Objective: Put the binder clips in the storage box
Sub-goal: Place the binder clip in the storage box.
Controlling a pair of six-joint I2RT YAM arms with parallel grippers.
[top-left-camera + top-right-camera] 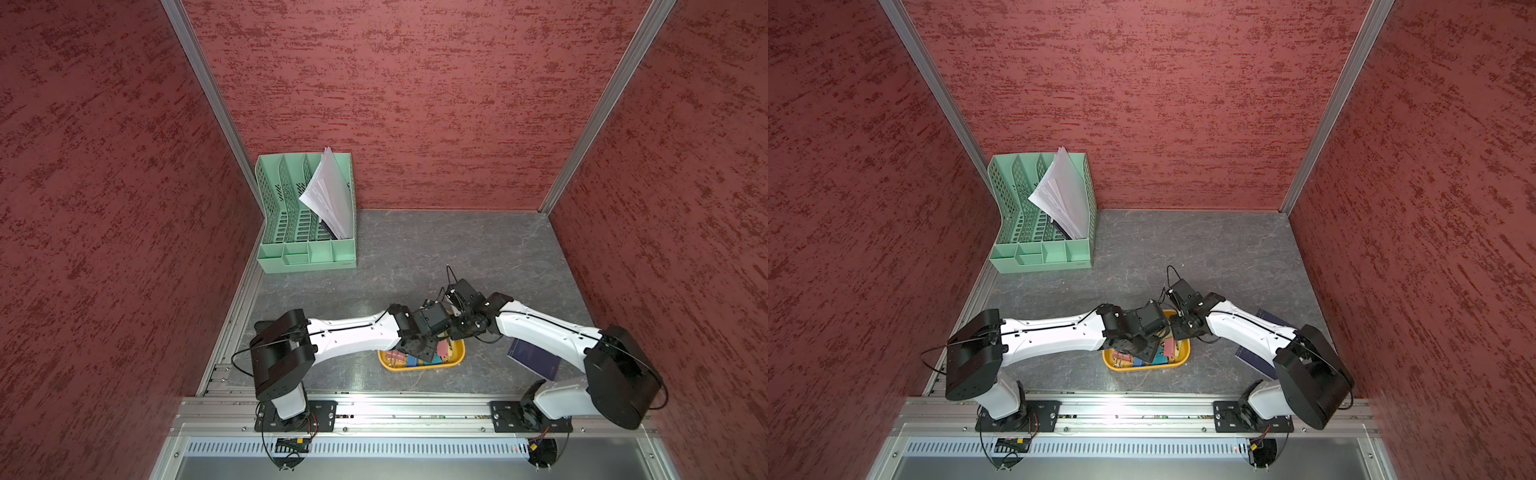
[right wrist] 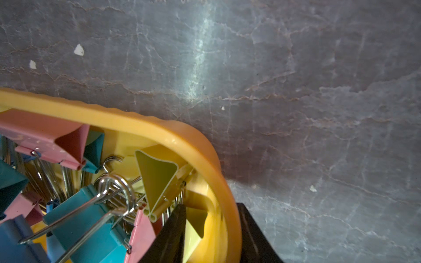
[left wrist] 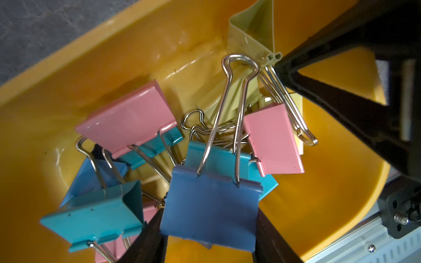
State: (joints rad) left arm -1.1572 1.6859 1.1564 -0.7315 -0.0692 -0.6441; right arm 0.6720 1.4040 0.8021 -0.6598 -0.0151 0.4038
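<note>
The yellow-orange storage box (image 1: 419, 367) (image 3: 68, 52) lies near the table's front, under both wrists. Several binder clips (image 3: 129, 120), pink, teal, blue and yellow, are piled inside it. My left gripper (image 3: 209, 214) is shut on a blue binder clip (image 3: 211, 205), its body held between the two fingers above the pile. My right gripper (image 2: 210, 206) hangs at the box's far right corner with its jaws apart. One finger is inside the rim (image 2: 127, 118), the other at its outer edge. A yellow clip (image 2: 157, 177) stands by the inner finger, not gripped.
A mint-green file organizer (image 1: 307, 216) holding papers stands at the back left. A dark blue book (image 1: 532, 357) lies under the right arm. Red walls close in three sides. An aluminium rail (image 1: 374, 403) runs along the table's front edge.
</note>
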